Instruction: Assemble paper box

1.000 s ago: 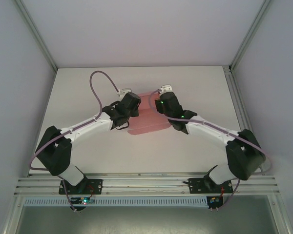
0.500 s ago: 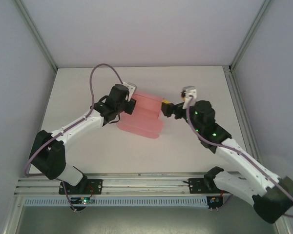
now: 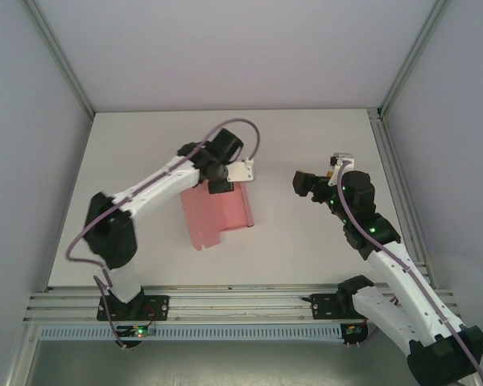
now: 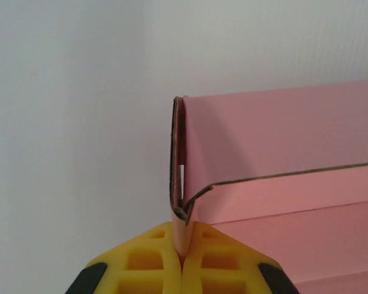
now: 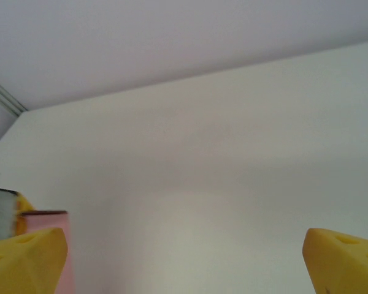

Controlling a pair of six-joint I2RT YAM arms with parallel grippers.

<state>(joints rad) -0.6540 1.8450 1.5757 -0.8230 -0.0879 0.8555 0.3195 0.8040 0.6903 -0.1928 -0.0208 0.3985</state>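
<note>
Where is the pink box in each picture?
Top view: the box lies left of the table's middle, with the left gripper at its far edge.
Left wrist view: it spans the right side, edge-on at centre.
Right wrist view: a pink sliver in the bottom left corner.
Shared landmark: the left gripper, pinching the box's edge.

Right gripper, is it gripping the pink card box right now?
No, the right gripper has its yellow fingers spread wide over the white table, and the pink card box is pinched by the left gripper.
</note>
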